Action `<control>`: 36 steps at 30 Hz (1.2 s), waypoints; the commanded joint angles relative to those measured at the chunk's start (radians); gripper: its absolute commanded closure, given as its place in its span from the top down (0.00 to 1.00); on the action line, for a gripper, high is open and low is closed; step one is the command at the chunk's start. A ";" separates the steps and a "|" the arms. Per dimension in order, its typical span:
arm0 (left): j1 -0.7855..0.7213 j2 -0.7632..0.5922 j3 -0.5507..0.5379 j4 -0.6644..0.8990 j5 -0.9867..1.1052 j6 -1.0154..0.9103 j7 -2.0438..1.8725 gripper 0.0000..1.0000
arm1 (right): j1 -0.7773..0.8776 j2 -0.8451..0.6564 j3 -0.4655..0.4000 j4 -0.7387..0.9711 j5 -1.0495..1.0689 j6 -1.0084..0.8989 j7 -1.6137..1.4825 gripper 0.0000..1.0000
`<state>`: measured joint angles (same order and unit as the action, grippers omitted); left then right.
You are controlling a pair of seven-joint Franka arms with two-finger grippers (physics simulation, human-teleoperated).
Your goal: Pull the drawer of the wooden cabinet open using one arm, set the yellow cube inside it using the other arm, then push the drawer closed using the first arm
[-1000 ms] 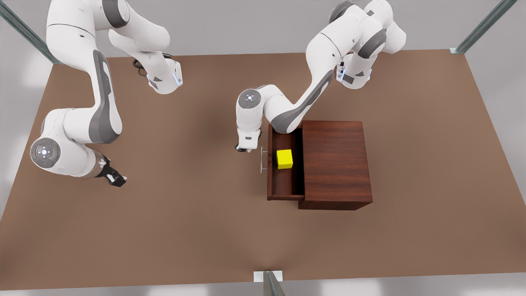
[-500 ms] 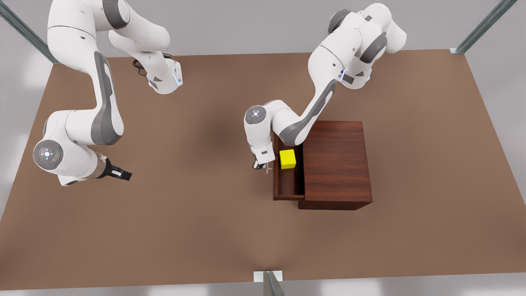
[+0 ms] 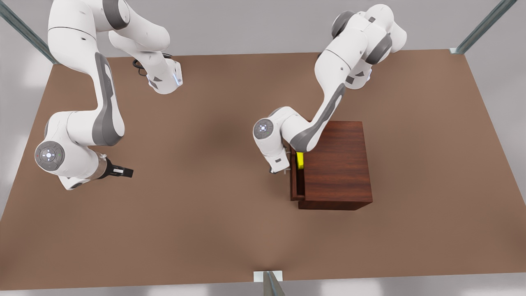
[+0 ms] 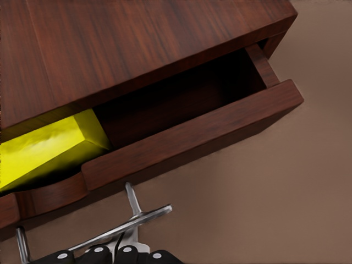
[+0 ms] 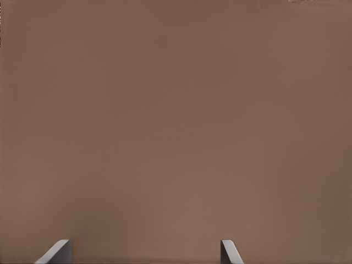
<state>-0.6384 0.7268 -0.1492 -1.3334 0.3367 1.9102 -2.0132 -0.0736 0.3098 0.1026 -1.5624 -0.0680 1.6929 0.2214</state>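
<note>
Drawer (image 3: pixel 296 181) (long axis along cabinet (image 3: pixel 337 164) front) barely open, handle (image 4: pixel 118 228) toward left pincer (image 3: pixel 280 169).

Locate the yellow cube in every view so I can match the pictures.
Front view: yellow cube is a sliver in the drawer gap, beside the left gripper.
Left wrist view: cube inside the drawer, half under the cabinet top.
Right wrist view: no cube, bare table.
Shared landmark: drawer front.

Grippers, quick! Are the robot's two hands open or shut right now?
Left gripper: shut, holding nothing, pressed against the drawer's handle.
Right gripper: open, empty, waiting over the table.
</note>
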 commanded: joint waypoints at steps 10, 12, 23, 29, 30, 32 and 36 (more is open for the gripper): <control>0.026 -0.006 0.020 0.002 0.002 -0.105 0.200 0.00 | 0.000 0.000 0.000 0.001 0.000 0.001 -0.120 1.00; 0.031 -0.009 0.028 0.003 0.004 -0.105 0.215 0.00 | 0.000 0.000 0.000 0.001 0.000 0.001 -0.120 1.00; 0.575 -0.429 0.052 0.050 -0.407 -0.579 1.710 1.00 | 0.000 0.000 0.000 0.001 0.000 -0.001 -0.120 1.00; 0.579 -0.699 0.112 -0.397 -0.355 -0.160 2.029 1.00 | 0.000 0.000 0.000 -0.001 -0.001 0.001 -0.120 1.00; 0.579 -0.678 0.112 -0.365 -0.355 -0.175 2.032 1.00 | 0.000 0.000 0.000 -0.001 -0.001 0.001 -0.120 1.00; 0.572 -0.642 0.108 -0.303 -0.392 -0.177 2.028 1.00 | 0.000 0.000 0.000 0.001 0.000 -0.001 -0.120 1.00; 0.574 -0.639 0.105 -0.305 -0.392 -0.178 2.024 1.00 | -0.002 0.002 0.000 0.001 -0.001 0.004 -0.103 1.00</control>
<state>-0.0674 0.0871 -0.0440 -1.6398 -0.0478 1.7017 -0.7730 -0.0752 0.3157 0.1027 -1.5622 -0.0709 1.6934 0.1214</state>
